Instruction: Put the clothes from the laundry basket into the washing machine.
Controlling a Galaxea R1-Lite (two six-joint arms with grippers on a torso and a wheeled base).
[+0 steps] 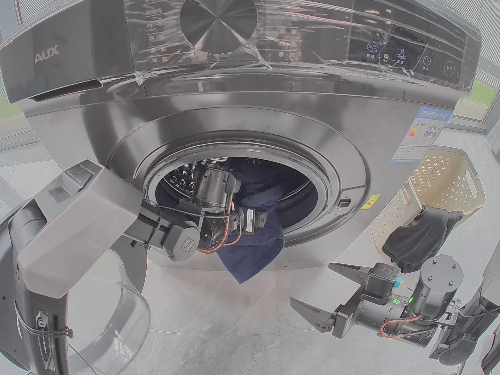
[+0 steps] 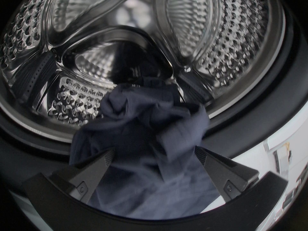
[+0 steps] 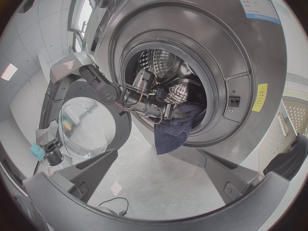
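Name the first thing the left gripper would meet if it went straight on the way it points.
Most likely the navy garment bunched just ahead of the left gripper; the steel drum lies behind it, though depth is unclear.

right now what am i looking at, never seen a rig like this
A two-armed robot is loading a grey front-loading washing machine. The head view looks down from the robot's head; the other two come from cameras on each wrist. The left gripper is at the drum mouth, open, holding nothing; a navy blue garment hangs half out over the rim. The right gripper, open and empty, hovers over the pale floor near a cream plastic laundry basket with a black garment draped on its edge.
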